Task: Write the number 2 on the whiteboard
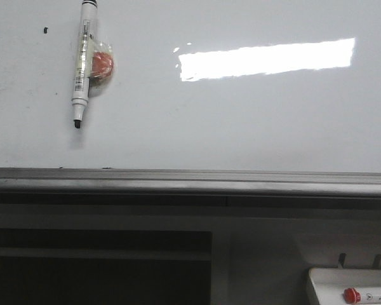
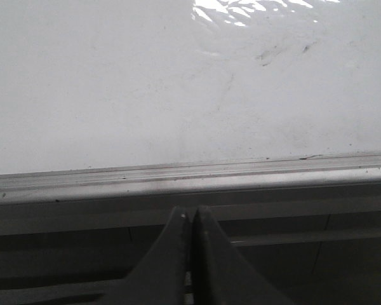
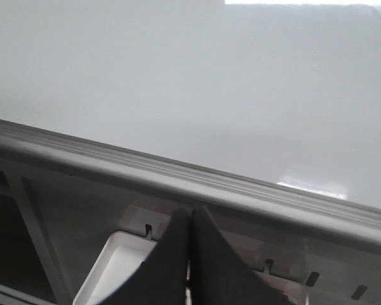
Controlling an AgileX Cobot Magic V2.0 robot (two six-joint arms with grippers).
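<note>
The whiteboard (image 1: 241, 127) is glossy and smooth, throwing back a bright glare. Its edge rail (image 1: 190, 181) looks like brushed grey metal. The marker (image 1: 82, 63) looks smooth plastic, and both grippers' jaws are matt dark plastic.

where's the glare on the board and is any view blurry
Front view: a bright rectangular glare on the whiteboard, upper right, and the marker is sharp. Left wrist view: rippled glare at the frame edge, with the left hand soft. Right wrist view: a glare strip, the right hand blurred.
</note>
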